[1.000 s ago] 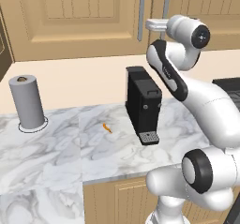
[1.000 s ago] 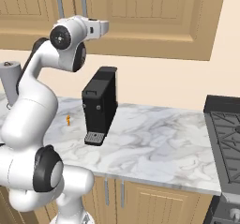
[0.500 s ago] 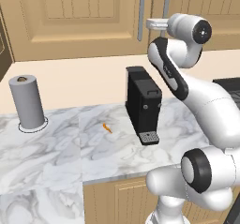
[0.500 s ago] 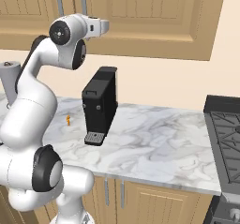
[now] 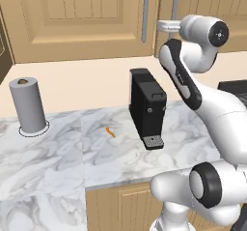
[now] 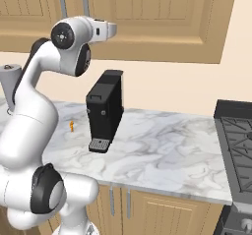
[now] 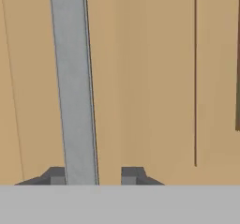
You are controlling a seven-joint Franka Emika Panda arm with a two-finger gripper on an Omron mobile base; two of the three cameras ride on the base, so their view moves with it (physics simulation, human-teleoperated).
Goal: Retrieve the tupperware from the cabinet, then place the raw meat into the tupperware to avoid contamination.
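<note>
The cabinet (image 5: pixel 87 22) is slightly open, its tall tan doors above the counter. My gripper (image 7: pixel 93 174) is raised to the door's silver bar handle (image 7: pixel 72 78), open, with the bar between the fingertips (image 7: pixel 132 174). The bar lies against the left tip and a gap shows on the right. From the base views my hand (image 5: pixel 164 27) reaches up to the handle (image 5: pixel 146 7). The raw meat (image 5: pixel 110 132), a tiny orange sliver, lies on the marble counter (image 5: pixel 58 152) left of the coffee machine; it is also seen from the right (image 6: pixel 72 126). The tupperware is hidden.
A black coffee machine (image 5: pixel 147 109) stands on the counter below my arm. A grey paper-towel roll (image 5: pixel 29 104) stands at the far left. A stove (image 6: pixel 236 145) borders the counter on the right. Lower cabinet doors (image 6: pixel 162 214) run beneath.
The arm has shifted slightly at the cabinet handle. No change in the fingers can be made out in the base views.
</note>
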